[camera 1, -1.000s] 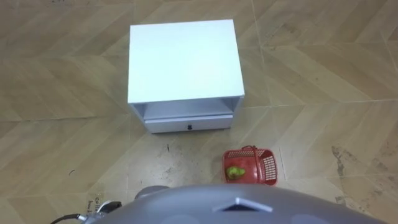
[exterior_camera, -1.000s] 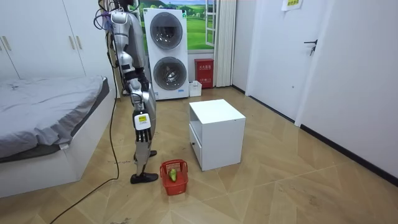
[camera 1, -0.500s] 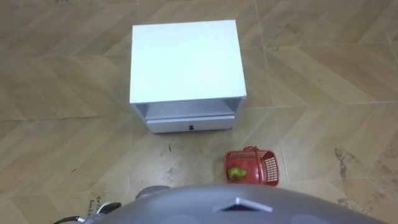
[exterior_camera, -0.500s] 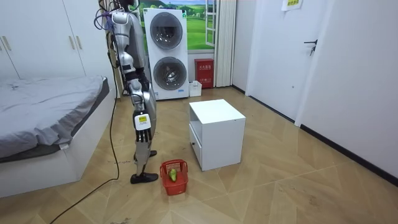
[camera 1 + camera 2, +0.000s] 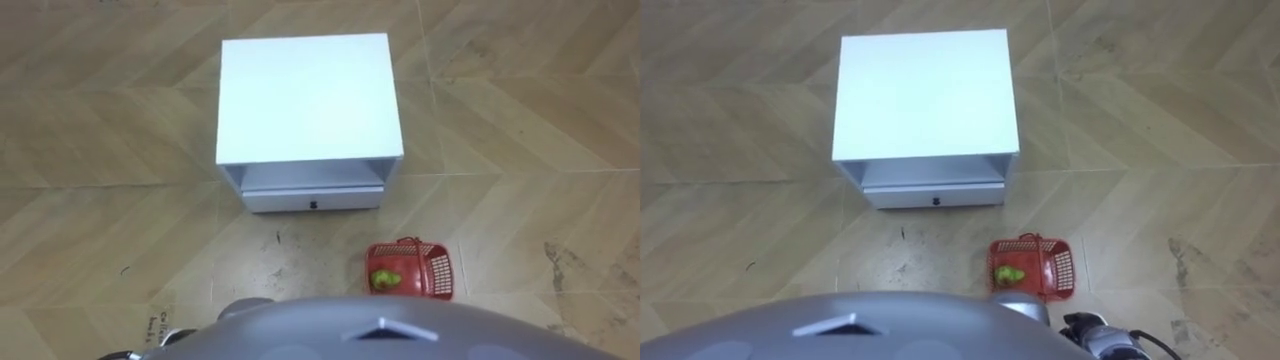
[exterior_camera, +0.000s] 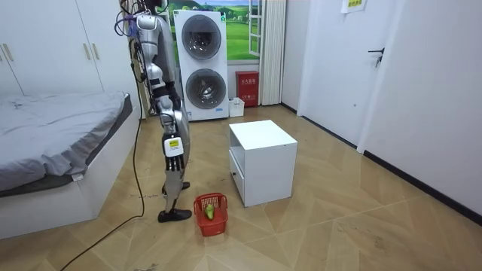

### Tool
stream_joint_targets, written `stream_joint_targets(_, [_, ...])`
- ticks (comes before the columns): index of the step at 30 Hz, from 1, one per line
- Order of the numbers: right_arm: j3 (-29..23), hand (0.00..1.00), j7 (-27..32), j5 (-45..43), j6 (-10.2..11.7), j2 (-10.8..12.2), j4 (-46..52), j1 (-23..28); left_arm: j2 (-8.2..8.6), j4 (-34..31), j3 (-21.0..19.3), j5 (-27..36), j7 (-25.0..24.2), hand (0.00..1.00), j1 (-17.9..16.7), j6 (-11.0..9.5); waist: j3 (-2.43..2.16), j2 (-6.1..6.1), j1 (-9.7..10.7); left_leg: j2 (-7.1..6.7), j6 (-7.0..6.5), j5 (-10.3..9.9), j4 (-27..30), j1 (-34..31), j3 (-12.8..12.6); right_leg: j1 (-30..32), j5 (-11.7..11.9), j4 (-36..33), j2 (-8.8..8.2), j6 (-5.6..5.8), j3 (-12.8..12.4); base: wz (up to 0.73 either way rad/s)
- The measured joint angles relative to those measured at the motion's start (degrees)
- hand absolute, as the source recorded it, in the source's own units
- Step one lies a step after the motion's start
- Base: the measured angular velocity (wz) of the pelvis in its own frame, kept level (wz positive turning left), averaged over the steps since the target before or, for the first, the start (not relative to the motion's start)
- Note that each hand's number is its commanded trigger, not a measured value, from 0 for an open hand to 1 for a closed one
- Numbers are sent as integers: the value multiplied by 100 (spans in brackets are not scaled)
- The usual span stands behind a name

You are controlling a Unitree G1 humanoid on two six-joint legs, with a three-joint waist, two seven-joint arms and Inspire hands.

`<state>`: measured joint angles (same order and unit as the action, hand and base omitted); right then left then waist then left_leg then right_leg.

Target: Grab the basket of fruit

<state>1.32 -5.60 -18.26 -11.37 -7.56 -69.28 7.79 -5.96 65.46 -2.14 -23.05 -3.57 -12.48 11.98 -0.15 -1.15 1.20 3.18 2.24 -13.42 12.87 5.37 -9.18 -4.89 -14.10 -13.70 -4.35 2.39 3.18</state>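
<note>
The basket [image 5: 436, 272] is sitting unlifted on the floor by the cabinet's [image 5: 308, 100] corner. The right hand [image 6: 172, 149] is hanging, fully open.

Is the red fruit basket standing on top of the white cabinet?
No, the fruit basket stands on the wooden floor in front of the white cabinet, toward the robot's right.
</note>
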Motion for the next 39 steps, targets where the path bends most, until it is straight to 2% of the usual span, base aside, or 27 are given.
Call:
stream_joint_targets(2, [-51, 0, 120, 15, 19, -14, 27, -23, -1, -5, -10, 30, -52, 0, 139, -42, 4, -2, 1, -85, -112, -104, 278, -217, -11, 202, -71, -259, -124, 88, -7, 4])
stream_joint_targets(5, [-72, 0, 194, 32, 84, -56, 37, -152, -63, 37, -24, 91, -66, 0, 275, -133, 62, 0, 5, -188, -290, -210, 757, -652, -30, 574, -19, -577, -260, 165, -32, -3])
stream_joint_targets(6, [-74, 0, 196, 49, 105, -84, 51, -173, -76, 52, -49, 105, -69, 0, 307, -163, 62, 7, 7, -205, -351, -244, 845, -765, -35, 659, 14, -606, -274, 201, -81, -15])
stream_joint_targets(8, [-94, 0, 215, 39, 131, -165, 97, -320, -116, 104, -236, 99, -71, 0, 343, -325, 13, 64, 2, -241, -448, -303, 881, -1107, -159, 953, 118, -587, -334, 324, -143, -15])
stream_joint_targets(9, [-164, 0, 244, 39, 130, -190, 210, -399, -160, 119, -413, 97, -74, 0, 431, -391, 43, 106, 10, -190, -584, -323, 1033, -1415, -268, 1274, 53, -1008, -454, 325, 65, 18])
stream_joint_targets(10, [-328, 0, 267, 138, 128, -186, 261, -390, -229, 116, -572, 97, -63, 0, 430, -468, 55, 17, 23, -228, -685, -372, 1238, -1593, -443, 1595, -155, -2252, -653, 169, 327, 37])
stream_joint_targets(11, [-399, 0, 293, 205, 125, -186, 268, -392, -280, 112, -616, 100, -60, 0, 428, -483, 60, -55, 18, -284, -729, -398, 1305, -1639, -469, 1651, -213, -2854, -730, 148, 341, 55])
stream_joint_targets(12, [-511, 0, 384, 357, 129, -196, 345, -443, -388, 72, -622, 115, -52, 0, 424, -497, 37, -162, -57, -378, -826, -457, 1517, -1848, -505, 1709, -217, -3900, -792, 115, 287, 29])
stream_joint_targets(13, [-553, 0, 541, 567, 169, -224, 409, -643, -465, 52, -606, 119, -37, 0, 476, -494, 5, -262, -178, -403, -898, -505, 1742, -2124, -600, 1697, -188, -4499, -761, 112, 232, 0])
stream_joint_targets(14, [-541, 0, 686, 940, 297, -262, 475, -902, -515, 52, -602, 226, -7, 0, 490, -493, -21, -324, -308, -396, -932, -524, 1947, -2423, -661, 1584, -79, -4671, -731, 101, 206, -25])
stream_joint_targets(15, [-533, 0, 747, 1144, 386, -277, 502, -1030, -524, 52, -604, 318, 25, 0, 525, -494, -29, -360, -322, -383, -945, -524, 2069, -2590, -658, 1475, -40, -4605, -721, 95, 209, -14])
stream_joint_targets(16, [-540, 0, 837, 1474, 549, -293, 499, -1342, -531, 55, -604, 457, 92, 0, 558, -496, 1, -341, -323, -346, -975, -531, 2332, -2944, -649, 1215, -28, -4324, -712, 112, 223, 5])
stream_joint_targets(19, [-537, 0, 1000, 1941, 740, -276, 551, -2054, -598, 100, -431, 794, 305, 0, 887, -507, 9, -351, -317, -250, -1031, -520, 3063, -4022, -632, 829, -97, -3473, -768, 229, 225, 11])
stream_joint_targets(20, [-540, 0, 1109, 2032, 775, -307, 545, -2264, -602, 120, -411, 814, 420, 0, 1047, -531, 30, -329, -328, -178, -1067, -547, 3490, -4475, -610, 787, -626, -3236, -769, 399, 238, 20])
stream_joint_targets(21, [-541, 0, 1170, 2052, 788, -317, 542, -2349, -610, 129, -372, 881, 488, 0, 1111, -559, 56, -324, -316, -165, -1063, -555, 3690, -4668, -574, 815, -946, -3222, -758, 432, 279, 17])
stream_joint_targets(22, [-538, 0, 1276, 2046, 810, -328, 578, -2437, -622, 148, -308, 990, 604, 0, 1208, -622, 68, -338, -335, -157, -1050, -563, 3999, -4994, -531, 974, -1451, -3375, -771, 363, 318, 9])
stream_joint_targets(23, [-537, 0, 1375, 2089, 803, -341, 628, -2472, -631, 166, -165, 1225, 696, 0, 1228, -669, 88, -312, -378, -147, -1024, -588, 4323, -5298, -423, 1262, -1759, -3825, -788, 337, 348, 0])
stream_joint_targets(24, [-536, 0, 1430, 2124, 796, -344, 680, -2470, -640, 211, -87, 1361, 721, 0, 1232, -706, 98, -313, -396, -148, -1018, -632, 4494, -5429, -369, 1414, -1872, -4119, -813, 323, 339, -17])
stream_joint_targets(25, [-535, 0, 1518, 2188, 786, -365, 729, -2474, -663, 358, 48, 1588, 747, 0, 1271, -755, 112, -321, -447, -175, -983, -762, 4830, -5668, -244, 1715, -2048, -4753, -897, 340, 331, -18])
stream_joint_targets(27, [-543, 0, 1628, 2333, 788, -402, 759, -2470, -690, 663, 150, 1850, 801, 0, 1297, -767, 138, -357, -424, -195, -1002, -1037, 5442, -5924, -235, 2046, -2157, -5820, -1078, 339, 291, 2])
stream_joint_targets(29, [-555, 0, 1787, 2336, 802, -511, 1035, -2468, -698, 780, 360, 1925, 849, 0, 1264, -852, 148, -381, -331, -233, -1129, -1445, 6337, -6329, -294, 2490, -2160, -7189, -1299, 336, 145, 23])
stream_joint_targets(30, [-562, 0, 1834, 2332, 820, -522, 1162, -2468, -714, 814, 416, 1963, 864, 0, 1267, -879, 160, -402, -319, -272, -1154, -1521, 6520, -6428, -322, 2598, -2160, -7494, -1360, 336, 94, 29])
stream_joint_targets(32, [-620, 0, 1998, 2350, 1034, -590, 1528, -2474, -780, 993, 550, 2134, 964, 0, 1399, -992, 202, -484, -291, -328, -1333, -1800, 7307, -6810, -458, 2912, -2162, -8609, -1485, 337, -176, 33])
stream_joint_targets(33, [-621, 0, 2005, 2359, 1084, -612, 1569, -2474, -797, 997, 585, 2135, 981, 0, 1399, -1011, 203, -483, -288, -354, -1360, -1872, 7493, -6890, -468, 2934, -2162, -8828, -1511, 336, -205, 40])
stream_joint_targets(36, [-645, 0, 2051, 2359, 1269, -646, 1662, -2482, -846, 1006, 782, 2133, 1186, 0, 1418, -1217, 207, -506, -133, -569, -1467, -2108, 8160, -7176, -524, 2923, -2171, -9623, -1651, 326, -281, 42])
stream_joint_targets(38, [-644, 0, 2055, 2348, 1277, -638, 1662, -2463, -833, 993, 811, 2133, 1249, 0, 1435, -1260, 216, -528, 15, -709, -1531, -2189, 8426, -7294, -585, 2874, -2173, -9977, -1681, 328, -346, 42])
stream_joint_targets(39, [-644, 0, 2055, 2349, 1276, -635, 1663, -2453, -832, 992, 811, 2133, 1283, 0, 1414, -1260, 220, -535, 41, -709, -1551, -2210, 8488, -7310, -600, 2868, -2173, -10052, -1680, 328, -364, 19])
